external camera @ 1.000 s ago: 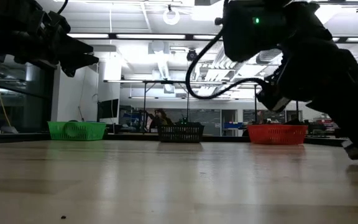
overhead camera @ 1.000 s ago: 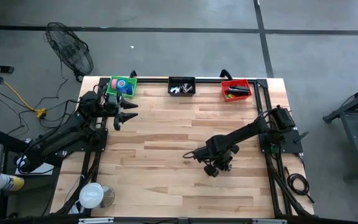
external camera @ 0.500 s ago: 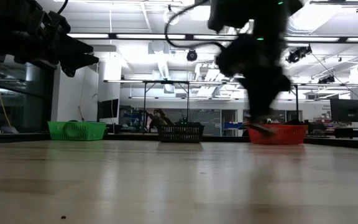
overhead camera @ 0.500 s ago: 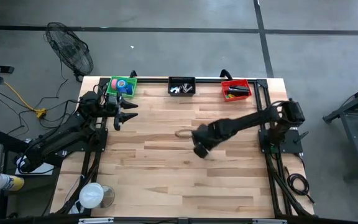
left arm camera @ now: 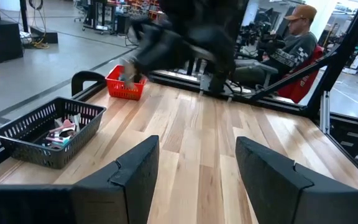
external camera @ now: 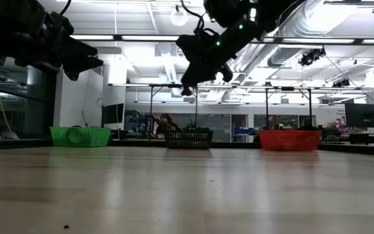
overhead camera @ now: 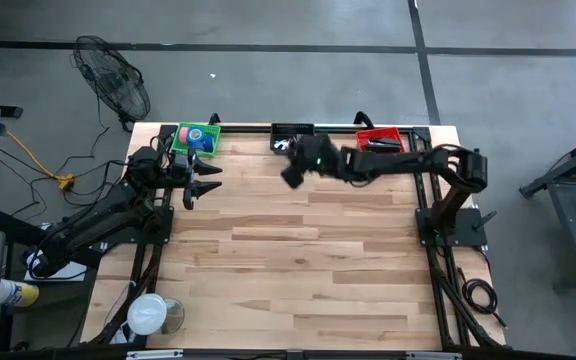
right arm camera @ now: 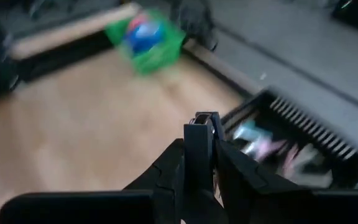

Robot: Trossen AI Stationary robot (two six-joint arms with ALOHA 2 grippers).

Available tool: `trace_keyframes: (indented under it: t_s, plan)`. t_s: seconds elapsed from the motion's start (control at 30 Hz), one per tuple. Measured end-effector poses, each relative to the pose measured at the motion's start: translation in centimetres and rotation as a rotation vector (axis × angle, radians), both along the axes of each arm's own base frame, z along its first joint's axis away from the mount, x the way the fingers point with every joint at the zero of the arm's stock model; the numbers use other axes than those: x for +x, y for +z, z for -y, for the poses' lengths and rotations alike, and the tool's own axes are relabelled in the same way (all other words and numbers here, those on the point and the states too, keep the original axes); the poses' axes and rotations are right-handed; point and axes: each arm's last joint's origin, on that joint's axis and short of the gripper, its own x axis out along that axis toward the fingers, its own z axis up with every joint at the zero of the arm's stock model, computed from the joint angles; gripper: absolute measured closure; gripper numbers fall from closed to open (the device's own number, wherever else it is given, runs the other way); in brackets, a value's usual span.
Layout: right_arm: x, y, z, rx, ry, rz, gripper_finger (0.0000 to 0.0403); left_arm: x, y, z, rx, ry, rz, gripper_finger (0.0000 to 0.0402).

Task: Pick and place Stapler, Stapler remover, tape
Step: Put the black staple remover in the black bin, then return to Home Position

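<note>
My right gripper (overhead camera: 290,175) hangs above the table just in front of the black basket (overhead camera: 292,138) at the far edge. It is shut on a small dark stapler remover (right arm camera: 204,134). The black basket holds several pale stapler removers (right arm camera: 260,146). In the green basket (overhead camera: 194,138) at the far left lie rolls of tape (overhead camera: 198,135), blue and pink showing. A dark stapler (overhead camera: 380,147) is in the red basket (overhead camera: 379,143). My left gripper (overhead camera: 203,180) waits open beside the green basket, pointing level across the table. My right gripper pinches the narrow dark stapler remover between its two fingers. The remover's metal-rimmed end (right arm camera: 205,118) sticks out past the fingertips. The fingers slant downward, coming from the table's right toward the far left. The remover is lifted clear of the table.
The three baskets stand in a row along the far edge. A white roll (overhead camera: 148,313) sits at the near left corner. A person (left arm camera: 291,43) sits beyond the table's right side. The wooden tabletop (overhead camera: 298,260) lies bare in the middle.
My right gripper has risen from the middle of the table and swung toward the far edge, up to the black basket. It has tipped from pointing down to slanting forward. The stapler remover has gone with it, lifted clear of the table.
</note>
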Motion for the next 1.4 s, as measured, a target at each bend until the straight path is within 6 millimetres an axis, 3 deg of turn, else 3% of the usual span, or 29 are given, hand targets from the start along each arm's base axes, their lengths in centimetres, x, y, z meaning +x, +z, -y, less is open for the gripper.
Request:
trace_keyframes:
  t_s: [0.13, 0.3, 0.5, 0.83, 1.17, 1.3, 1.4]
  plan:
    - [-0.6, 0.1, 4.0, -0.024, -0.099, 0.06, 0.0338, 0.0, -0.1, 0.0, -0.009, 0.0, -0.004, 0.0191]
    - [-1.5, -1.6, 8.1, 0.023, -0.18, 0.072, 0.0336, 0.0, -0.1, 0.1, -0.03, -0.023, -0.003, 0.0191]
    - [-2.1, -4.6, 10.9, 0.163, -0.172, 0.06, 0.0337, 0.0, -0.1, 0.1, -0.039, -0.028, -0.008, 0.0191]
    - [-2.3, -6.1, 12.0, 0.185, -0.195, 0.039, 0.0312, 0.0, -0.3, 0.1, -0.051, -0.028, -0.02, 0.0191]
    - [-2.2, -5.9, 12.0, 0.183, -0.167, 0.062, 0.0232, 0.0, -0.3, 0.1, -0.055, -0.028, -0.024, 0.0191]
    - [-2.2, -5.1, 11.9, 0.173, -0.116, 0.076, 0.0204, 0.0, -0.5, 0.1, -0.068, -0.028, -0.037, 0.0191]
    - [-2.6, -3.4, 11.3, 0.208, -0.019, 0.116, 0.0198, 0.0, -0.6, 0.1, -0.069, -0.028, -0.043, 0.0191]
